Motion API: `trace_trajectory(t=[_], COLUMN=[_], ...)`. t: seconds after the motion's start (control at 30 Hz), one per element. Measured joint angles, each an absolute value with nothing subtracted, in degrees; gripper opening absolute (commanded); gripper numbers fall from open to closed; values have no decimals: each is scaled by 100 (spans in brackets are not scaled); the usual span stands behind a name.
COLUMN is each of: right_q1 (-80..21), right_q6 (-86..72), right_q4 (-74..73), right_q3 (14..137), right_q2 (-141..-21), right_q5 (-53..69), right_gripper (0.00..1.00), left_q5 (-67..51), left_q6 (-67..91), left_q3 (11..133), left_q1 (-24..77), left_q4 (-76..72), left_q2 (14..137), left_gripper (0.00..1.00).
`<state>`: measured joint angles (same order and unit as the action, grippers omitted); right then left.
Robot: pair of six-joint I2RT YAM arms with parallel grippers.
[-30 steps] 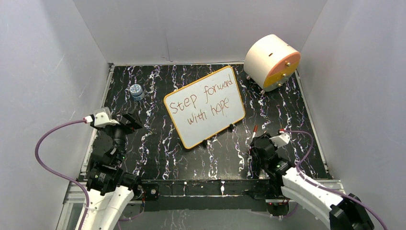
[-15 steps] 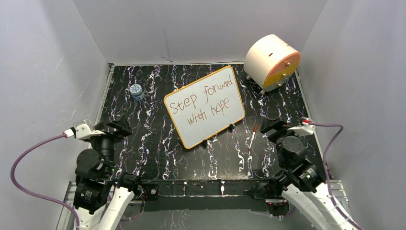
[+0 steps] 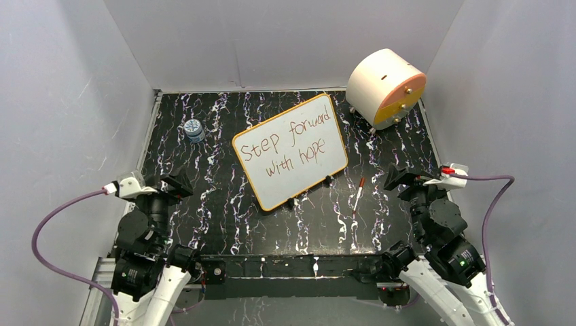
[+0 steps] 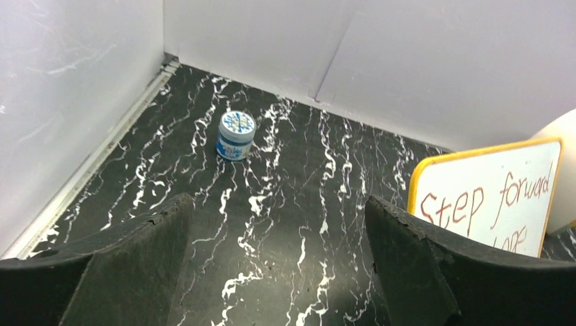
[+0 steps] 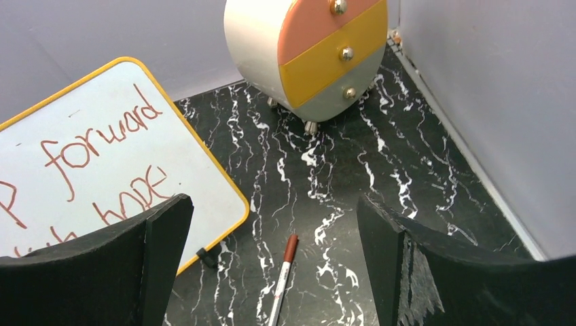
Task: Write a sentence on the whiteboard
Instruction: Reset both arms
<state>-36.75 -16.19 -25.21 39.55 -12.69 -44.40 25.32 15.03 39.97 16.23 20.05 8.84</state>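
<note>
L end effector & R end effector apart, empty; pen lies fore-aft just left of R; board beyond.

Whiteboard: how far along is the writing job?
Done: the sentence "Step forward with hope" fills two lines on the whiteboard. In hand: nothing. The left hand and right hand are open and empty, and the marker lies loose to the right of the board. Left: nothing visible.
</note>
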Motion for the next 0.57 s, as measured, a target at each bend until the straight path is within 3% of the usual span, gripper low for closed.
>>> trace_trajectory(t=[0.57], right_q1=[-3675], right_q6=[-1201], right_q4=[-2351], right_q3=[3649], right_q2=[-978], right_q5=[-4545], right_gripper=[99], left_q5=[2167], left_q6=[1507], left_q3=[3520], left_q1=[1623], left_q4=[1645], left_q2=[604], left_gripper=[93])
